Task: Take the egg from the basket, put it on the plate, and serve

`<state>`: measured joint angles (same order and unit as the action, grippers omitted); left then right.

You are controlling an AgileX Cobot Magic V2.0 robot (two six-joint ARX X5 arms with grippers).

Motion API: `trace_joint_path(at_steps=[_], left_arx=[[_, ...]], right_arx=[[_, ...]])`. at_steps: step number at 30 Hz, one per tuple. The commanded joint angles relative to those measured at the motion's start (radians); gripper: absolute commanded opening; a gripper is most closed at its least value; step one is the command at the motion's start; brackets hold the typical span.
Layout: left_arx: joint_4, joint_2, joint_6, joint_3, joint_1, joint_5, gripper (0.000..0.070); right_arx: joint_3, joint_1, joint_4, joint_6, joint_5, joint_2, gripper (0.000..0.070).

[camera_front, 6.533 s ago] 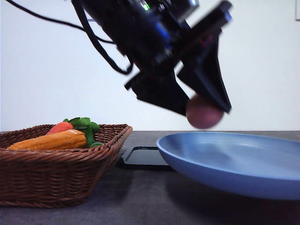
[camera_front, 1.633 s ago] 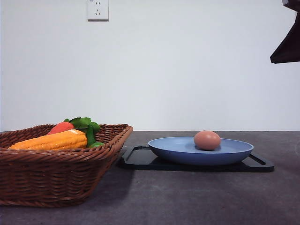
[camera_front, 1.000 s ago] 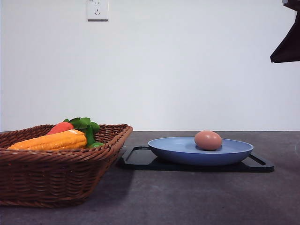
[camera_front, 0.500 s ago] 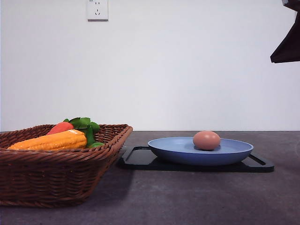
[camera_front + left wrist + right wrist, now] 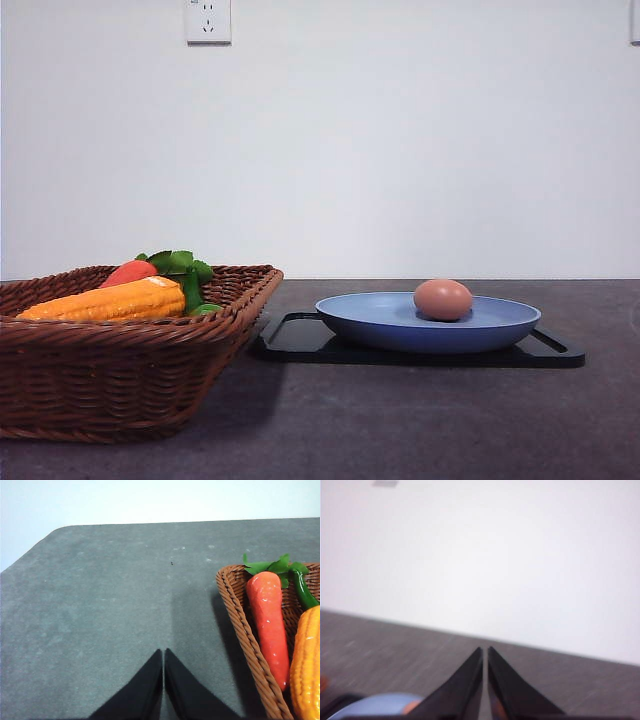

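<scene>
The pinkish-brown egg [image 5: 443, 299] lies on the light blue plate [image 5: 380, 318], which rests on a flat black tray [image 5: 300, 340] right of centre in the front view. The brown wicker basket [image 5: 120, 380] stands at the left, holding a corn cob and a carrot. My left gripper [image 5: 163, 652] is shut with nothing in it, above bare grey table beside the basket [image 5: 245, 630]. My right gripper [image 5: 484, 651] is shut and empty, raised above the table, with the plate [image 5: 375, 707] blurred low in its view.
In the basket lie an orange corn cob [image 5: 105, 299] and a red-orange carrot [image 5: 269, 620] with green leaves. A wall socket [image 5: 208, 20] is on the white wall behind. Grey tabletop [image 5: 420, 420] lies in front of the tray.
The dark right arm at the top right of the front view has left the picture. The egg rocked slightly on the plate. Earlier it hung in the gripper above the plate.
</scene>
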<state>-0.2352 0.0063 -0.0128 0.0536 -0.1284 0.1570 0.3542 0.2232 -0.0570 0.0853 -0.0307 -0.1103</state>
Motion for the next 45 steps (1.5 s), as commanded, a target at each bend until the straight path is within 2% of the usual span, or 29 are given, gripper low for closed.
trace_joint_path(at_steps=[1,9,16,19,22,29,45], left_arx=[[-0.004,0.000,-0.002,-0.015,0.001,0.001,0.0000],[-0.004,0.000,-0.002,-0.015,0.001,0.001,0.0000],[-0.004,0.000,-0.002,-0.015,0.001,0.001,0.0000],[-0.004,0.000,-0.002,-0.015,0.001,0.001,0.0000],[-0.004,0.000,-0.002,-0.015,0.001,0.001,0.0000],[-0.004,0.000,-0.002,-0.015,0.001,0.001,0.0000],[-0.004,0.000,-0.002,-0.015,0.001,0.001,0.0000]], right_arx=[[-0.007,-0.024,-0.003,0.026,-0.003,0.018,0.0000],[-0.156,-0.123,-0.003,-0.011,0.038,0.062,0.0000],[-0.306,-0.138,-0.022,-0.105,0.041,0.062,0.0000],[-0.345,-0.138,-0.043,-0.108,0.038,0.062,0.0000],[-0.344,-0.138,-0.082,-0.107,0.030,0.062,0.0000],[-0.344,-0.138,-0.040,-0.107,0.030,0.061,0.0000],[-0.344,-0.138,-0.040,-0.107,0.030,0.061,0.0000]])
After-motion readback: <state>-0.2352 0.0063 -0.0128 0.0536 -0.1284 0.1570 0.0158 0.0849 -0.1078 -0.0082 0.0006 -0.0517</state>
